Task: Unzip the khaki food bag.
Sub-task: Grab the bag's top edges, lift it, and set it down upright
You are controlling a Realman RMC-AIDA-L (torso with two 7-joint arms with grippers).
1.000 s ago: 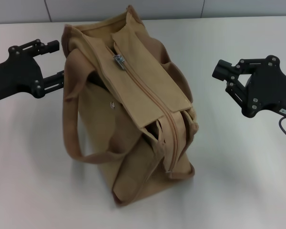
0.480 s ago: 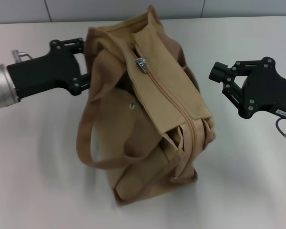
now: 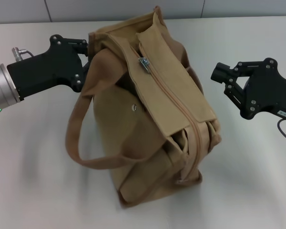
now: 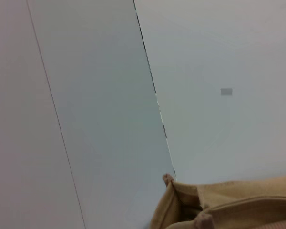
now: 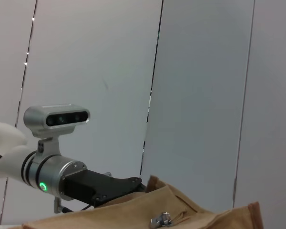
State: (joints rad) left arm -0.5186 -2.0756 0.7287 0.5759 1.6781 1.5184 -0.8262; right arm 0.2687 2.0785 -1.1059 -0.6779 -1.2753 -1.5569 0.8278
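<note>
Shifted khaki food bag (image 3: 152,109); left tool (image 3: 83,64) pinches its corner, right tool (image 3: 224,78) nearly closed.

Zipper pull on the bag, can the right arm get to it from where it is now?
Probably yes. The pull lies exposed on top of the bag, nothing covering it, and the right tool hangs nearly closed beside the bag.

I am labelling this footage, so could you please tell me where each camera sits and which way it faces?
Head view: from the robot's head, down at the khaki food bag on the table; left gripper at the bag's corner, right gripper apart.
Left wrist view: towards the wall, bag edge only; no gripper.
Right wrist view: across the bag at the left arm.
Head and right wrist views share the zipper pull.
</note>
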